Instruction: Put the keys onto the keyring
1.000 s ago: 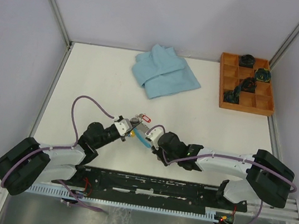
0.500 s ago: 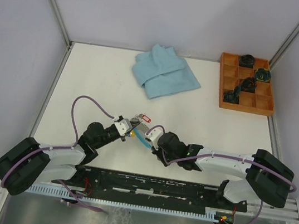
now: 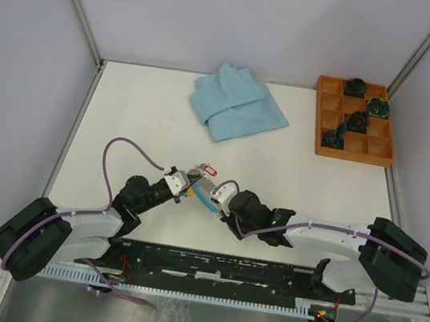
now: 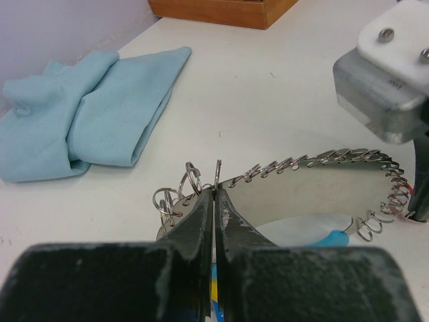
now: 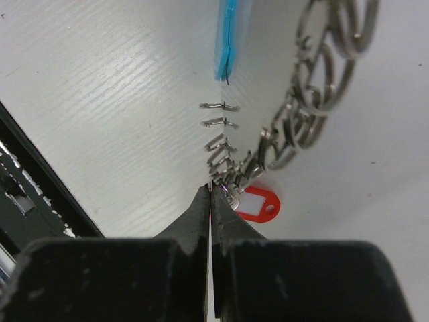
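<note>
My left gripper [image 4: 214, 194] clamps the keyring [image 4: 315, 161]. The right gripper [image 5: 210, 191] is closed at its coil, beside the red-tagged key [image 5: 258, 203]. I should spread the coil slowly, without twisting.

The keyring [image 4: 315, 159], a grey coil loop with a light-blue segment, arcs from the shut jaws of the left gripper [image 4: 214, 194] to the right gripper [image 5: 210, 191], nipped by both. A red-tagged key [image 5: 258, 203] lies just beside the right tips.

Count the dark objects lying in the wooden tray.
4 dark objects in the tray: one in the far row, one by the right wall, one mid-tray, one near-left. None seems hidden.
</note>
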You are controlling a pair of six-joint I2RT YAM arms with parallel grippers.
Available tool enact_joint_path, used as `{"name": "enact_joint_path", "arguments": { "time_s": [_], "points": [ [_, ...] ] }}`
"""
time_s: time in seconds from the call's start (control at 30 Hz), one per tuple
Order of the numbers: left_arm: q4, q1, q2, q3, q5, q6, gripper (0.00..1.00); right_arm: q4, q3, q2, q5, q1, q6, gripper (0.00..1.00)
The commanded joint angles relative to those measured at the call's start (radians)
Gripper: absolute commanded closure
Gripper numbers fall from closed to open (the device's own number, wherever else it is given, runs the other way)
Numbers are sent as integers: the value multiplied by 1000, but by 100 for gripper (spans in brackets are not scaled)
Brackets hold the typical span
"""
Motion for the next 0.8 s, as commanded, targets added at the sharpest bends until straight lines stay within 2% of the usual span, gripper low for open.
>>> {"name": "enact_joint_path", "arguments": {
  "time_s": [0.0, 0.27, 0.37, 0.6, 0.77],
  "points": [
    [96, 6, -19, 21, 46, -30, 97, -32, -7, -125, 63, 7, -40, 99],
    [-7, 7, -46, 67, 119, -10, 97, -131, 20, -329, 80, 5, -138, 99],
    [-21, 9, -53, 76, 154, -27, 97, -155, 33, -378, 136, 4, -156, 99],
    [-86, 10, -74, 101, 237, -13, 97, -123, 32, -429, 162, -7, -232, 99],
    [-138, 10, -32, 141, 326, 22, 97, -40, -4, -468, 82, -39, -304, 99]
  ]
}}
